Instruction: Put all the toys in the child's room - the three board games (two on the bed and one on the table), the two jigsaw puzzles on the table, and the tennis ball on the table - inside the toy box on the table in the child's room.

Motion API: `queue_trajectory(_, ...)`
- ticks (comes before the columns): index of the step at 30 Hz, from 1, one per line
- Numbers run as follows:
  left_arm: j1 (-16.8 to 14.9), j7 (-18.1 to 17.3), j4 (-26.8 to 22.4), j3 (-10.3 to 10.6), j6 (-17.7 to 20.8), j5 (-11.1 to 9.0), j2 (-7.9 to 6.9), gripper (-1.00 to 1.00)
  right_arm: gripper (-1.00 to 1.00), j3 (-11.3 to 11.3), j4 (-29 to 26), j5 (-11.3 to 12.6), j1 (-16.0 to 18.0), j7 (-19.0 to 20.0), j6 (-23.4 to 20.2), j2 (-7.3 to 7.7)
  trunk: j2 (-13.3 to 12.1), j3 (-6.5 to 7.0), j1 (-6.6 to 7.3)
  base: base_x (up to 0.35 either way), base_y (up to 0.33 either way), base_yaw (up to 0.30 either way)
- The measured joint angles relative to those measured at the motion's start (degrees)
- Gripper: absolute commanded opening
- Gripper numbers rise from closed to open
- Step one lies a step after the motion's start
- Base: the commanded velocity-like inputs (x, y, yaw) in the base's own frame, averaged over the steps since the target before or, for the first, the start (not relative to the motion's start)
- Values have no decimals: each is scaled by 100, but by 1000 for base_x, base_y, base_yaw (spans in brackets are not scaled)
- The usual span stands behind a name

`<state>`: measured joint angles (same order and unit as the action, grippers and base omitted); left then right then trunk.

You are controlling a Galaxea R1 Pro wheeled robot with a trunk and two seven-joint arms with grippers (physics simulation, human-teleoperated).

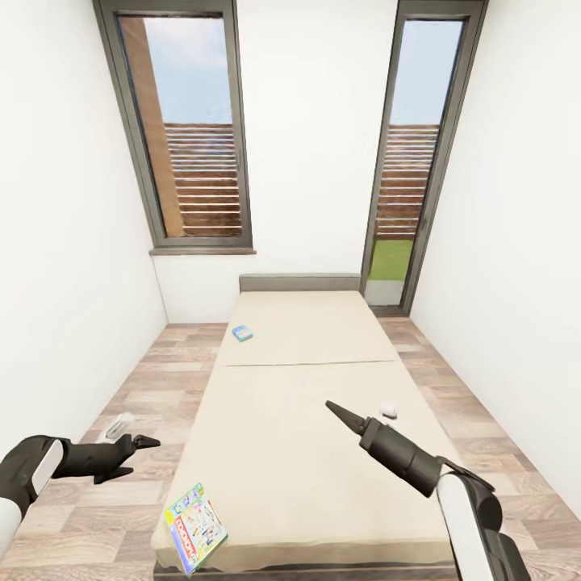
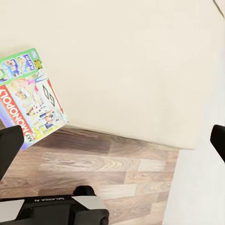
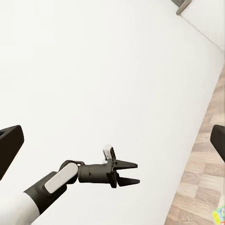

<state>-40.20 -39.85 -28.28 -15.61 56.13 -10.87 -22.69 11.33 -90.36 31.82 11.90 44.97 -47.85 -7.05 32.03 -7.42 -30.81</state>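
The white and green board game [image 1: 194,527] is lying at the bed's [image 1: 307,452] near corner, overhanging the edge; the small blue one [image 1: 242,332] is sitting farther up; left gripper [image 1: 148,442] spread and empty beside it, likely lining up; right gripper [image 1: 332,407] spread wide open, hovering over the mattress.

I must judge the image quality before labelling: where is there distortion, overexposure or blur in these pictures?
Head view: wide-angle distortion, the window frames lean inward; even light, sharp. Left wrist view: the Monopoly box print is readable, with a soft shadow under the bed edge. Right wrist view: the white wall is nearly featureless, though the left gripper looks crisp against it.
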Motion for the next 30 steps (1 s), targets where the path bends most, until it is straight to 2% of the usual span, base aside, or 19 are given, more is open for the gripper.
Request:
queue_trajectory(11,0,-1,6,-21,42,-8,32,100,100,56,15,-8,-1,-25,0,50,443,-198,-242,-7,0,0)
queue_trajectory(30,-2,-3,6,-34,45,-28,30,100,100,46,20,-61,-8,-36,3,23,1206,-541,-661,-133,26,0)
